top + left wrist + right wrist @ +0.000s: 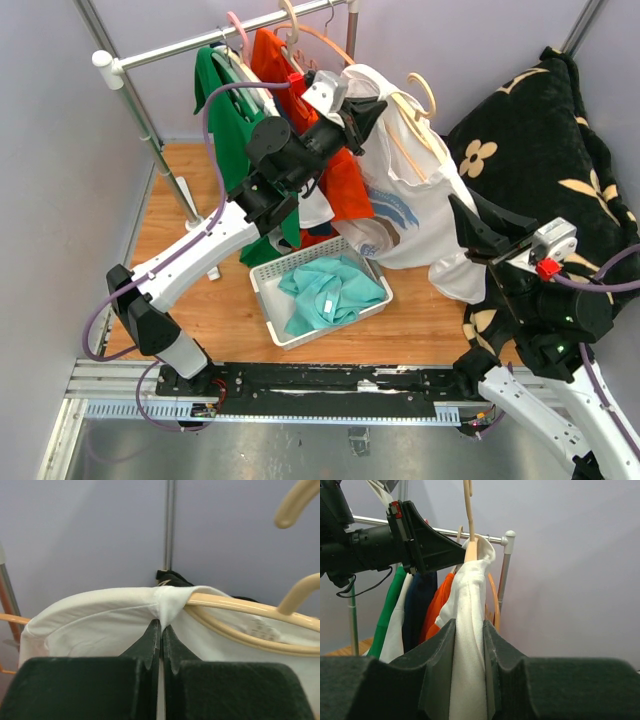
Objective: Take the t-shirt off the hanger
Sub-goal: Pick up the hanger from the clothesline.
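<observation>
Basket (262, 300) beside t-shirt (418, 218), top view only

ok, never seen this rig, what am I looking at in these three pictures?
Two robot arms, each ending in a two-finger gripper. The wide picture is from a fixed camera above and behind them; the other two come from cameras on each wrist, looking past its own fingers. Shirts hang on a rail; below, a white basket holds a teal garment. The left gripper pinches the white t-shirt at its beige hanger; the right gripper is clamped on the shirt lower down.
</observation>
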You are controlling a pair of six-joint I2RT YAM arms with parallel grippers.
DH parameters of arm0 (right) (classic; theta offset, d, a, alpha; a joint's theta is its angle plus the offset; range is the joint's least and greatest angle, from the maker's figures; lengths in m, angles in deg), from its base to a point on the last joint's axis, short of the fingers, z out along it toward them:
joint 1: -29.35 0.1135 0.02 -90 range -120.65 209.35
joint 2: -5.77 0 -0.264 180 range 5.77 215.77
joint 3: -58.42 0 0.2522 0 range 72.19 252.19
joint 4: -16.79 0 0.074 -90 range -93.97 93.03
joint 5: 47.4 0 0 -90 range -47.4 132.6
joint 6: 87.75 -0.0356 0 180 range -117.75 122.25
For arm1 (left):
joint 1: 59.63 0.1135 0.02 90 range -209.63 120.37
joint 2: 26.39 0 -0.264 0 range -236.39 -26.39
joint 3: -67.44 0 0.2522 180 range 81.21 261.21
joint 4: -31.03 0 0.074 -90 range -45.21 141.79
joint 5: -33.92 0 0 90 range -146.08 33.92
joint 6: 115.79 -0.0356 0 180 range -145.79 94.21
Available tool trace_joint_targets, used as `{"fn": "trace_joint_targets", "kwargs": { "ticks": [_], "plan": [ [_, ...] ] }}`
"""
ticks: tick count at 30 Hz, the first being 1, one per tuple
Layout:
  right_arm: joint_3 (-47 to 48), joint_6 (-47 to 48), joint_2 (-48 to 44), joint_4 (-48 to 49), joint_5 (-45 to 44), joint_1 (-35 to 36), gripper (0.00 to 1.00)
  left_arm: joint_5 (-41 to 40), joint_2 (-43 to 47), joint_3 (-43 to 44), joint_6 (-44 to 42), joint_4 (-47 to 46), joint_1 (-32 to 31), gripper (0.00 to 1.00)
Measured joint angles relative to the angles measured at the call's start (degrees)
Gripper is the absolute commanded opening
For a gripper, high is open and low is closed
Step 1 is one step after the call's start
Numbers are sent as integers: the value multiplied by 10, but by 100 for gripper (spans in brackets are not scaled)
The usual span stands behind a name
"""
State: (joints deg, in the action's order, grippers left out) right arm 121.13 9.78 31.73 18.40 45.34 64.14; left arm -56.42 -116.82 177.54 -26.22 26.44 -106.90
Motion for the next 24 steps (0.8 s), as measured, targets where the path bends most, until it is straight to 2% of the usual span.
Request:
{"fn": "trace_joint_targets", "kwargs": {
  "ticks": [6,12,14,18,21,24],
  "plan": [
    [-16,-4,20,16,-16,0,1,86,0,14,16,50,-4,0],
    [-28,-10,28,23,-32,0,1,125,5,15,16,89,-30,1],
    [-28,-12,28,24,-34,0,1,130,9,15,16,96,-32,13],
    [-29,-13,28,28,-35,0,1,129,17,14,17,108,-31,52],
    [-30,-13,28,28,-41,0,1,124,28,7,17,108,-32,64],
    [-31,-13,28,28,-43,0,1,115,50,-19,16,94,-32,67]
  ]
}}
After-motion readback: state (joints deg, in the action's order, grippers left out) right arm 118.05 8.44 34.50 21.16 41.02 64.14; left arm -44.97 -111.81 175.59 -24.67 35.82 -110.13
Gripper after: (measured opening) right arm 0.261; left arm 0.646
